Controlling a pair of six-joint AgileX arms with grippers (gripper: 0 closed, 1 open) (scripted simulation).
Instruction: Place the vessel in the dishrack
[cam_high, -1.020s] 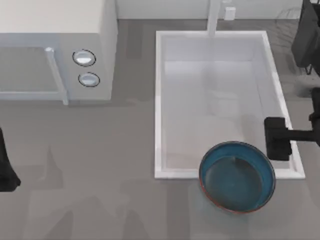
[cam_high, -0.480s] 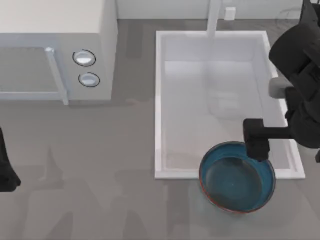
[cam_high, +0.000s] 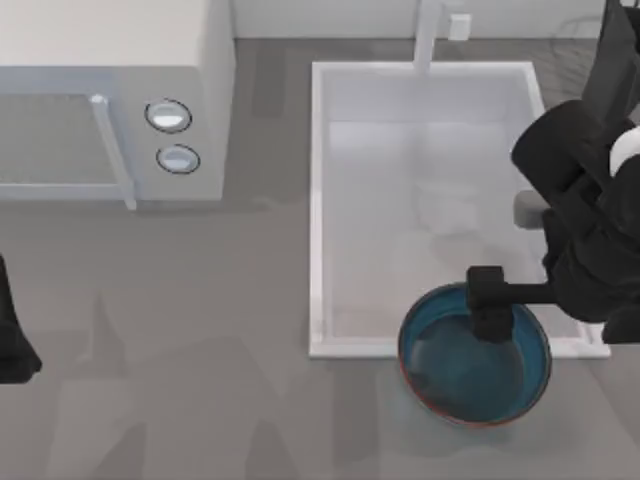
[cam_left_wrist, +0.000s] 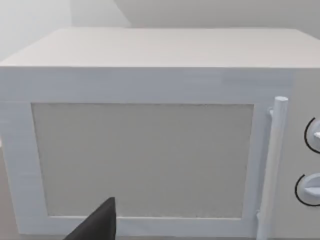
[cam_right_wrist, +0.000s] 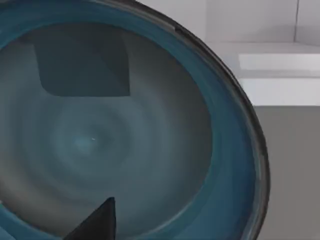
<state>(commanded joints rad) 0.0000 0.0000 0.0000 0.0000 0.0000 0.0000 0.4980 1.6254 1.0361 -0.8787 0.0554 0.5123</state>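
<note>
top view. bowl (cam_high: 475, 365): lower right of the frame, round, teal inside, brown rim; its upper edge overlaps the near rim of the sink (cam_high: 316, 200), the rest sits over the grey table (cam_high: 200, 350). right gripper (cam_high: 490, 300): above the bowl's upper rim, reaching in from the right edge of the frame. jaws: cannot tell whether apart or together. dishrack (cam_high: 578, 45): thin grey wires, upper right corner, partly behind the right arm, well apart from the bowl. left arm (cam_high: 12, 335): parked at the left edge, far from the bowl. microwave (cam_high: 115, 100): upper left, not involved. faucet (cam_high: 430, 30): top centre, at the sink's far rim.

left wrist view. microwave front (cam_left_wrist: 145, 160) with handle (cam_left_wrist: 272, 165); one dark fingertip (cam_left_wrist: 97, 225) at the lower edge. jaw state: cannot tell.

right wrist view. bowl interior (cam_right_wrist: 100, 140) seen close from above, rim curving down the right side; sink edge (cam_right_wrist: 270, 70) at upper right. one dark fingertip (cam_right_wrist: 97, 222) at the lower edge, over the glaze.

key relation. the bowl lies directly beneath the right gripper, with the upper rim the nearest edge to grasp. being round, it has no long axis. the right arm is much the nearer. judged: the rim grasp is not yet made; the rack lies toward the upper right from the bowl.
</note>
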